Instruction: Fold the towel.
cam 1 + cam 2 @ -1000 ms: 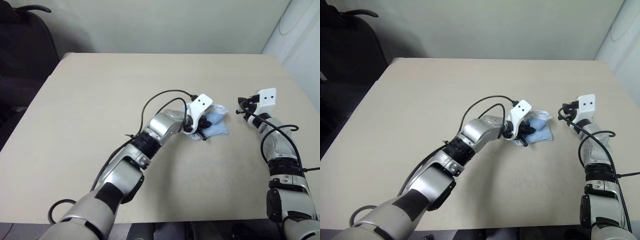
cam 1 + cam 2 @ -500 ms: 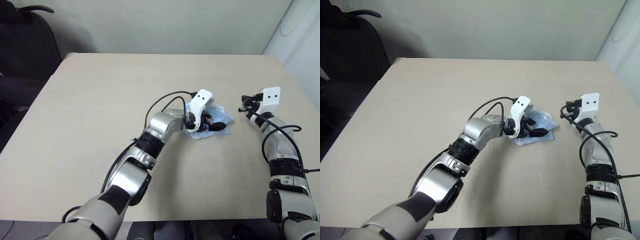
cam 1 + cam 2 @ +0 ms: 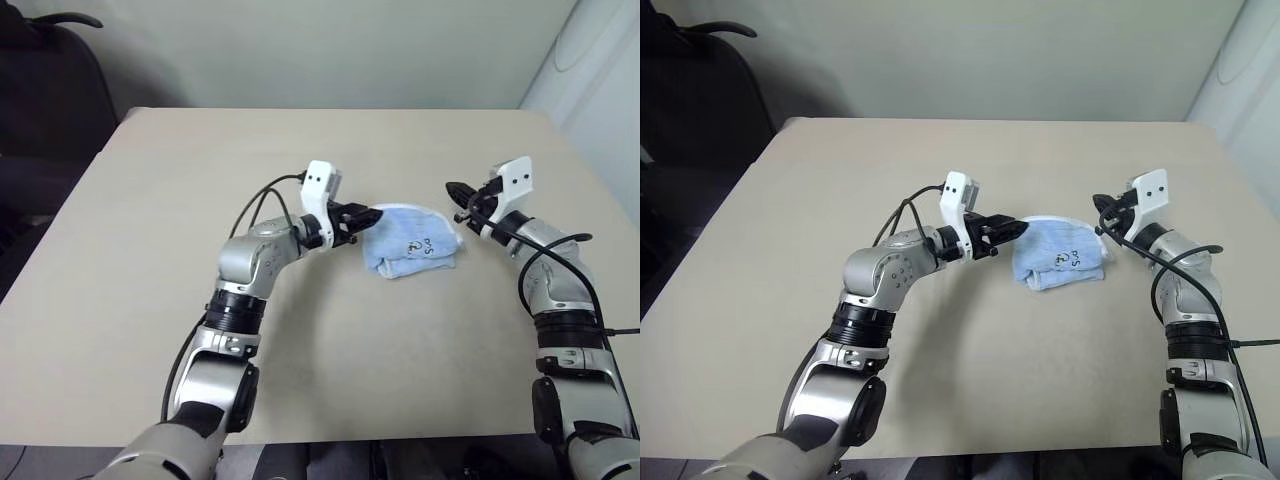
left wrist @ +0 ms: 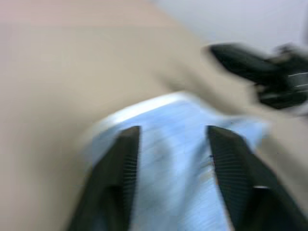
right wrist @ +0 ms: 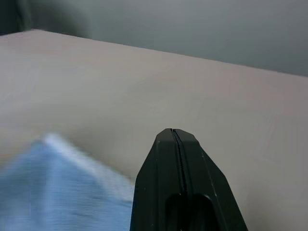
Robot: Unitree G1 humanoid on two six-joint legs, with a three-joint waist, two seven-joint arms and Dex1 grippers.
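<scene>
Towel (image 3: 413, 240) lies bunched/folded on the table (image 3: 150, 250), roughly mid-table, a dark mark on its top face. L gripper (image 3: 367, 218) sits just left of the towel, fingers (image 4: 122, 166) apart, nothing between them, tips at the towel's edge. R gripper (image 3: 456, 190) is just right of the towel, fingers pressed together, empty, off the cloth.

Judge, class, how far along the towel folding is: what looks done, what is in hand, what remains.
Done: the towel lies on the table as a small, rumpled folded bundle. In hand: nothing is gripped; the left gripper is open beside the towel's edge, the right gripper shut on its other side. Left: probably squaring the uneven edges, or one more fold.
</scene>
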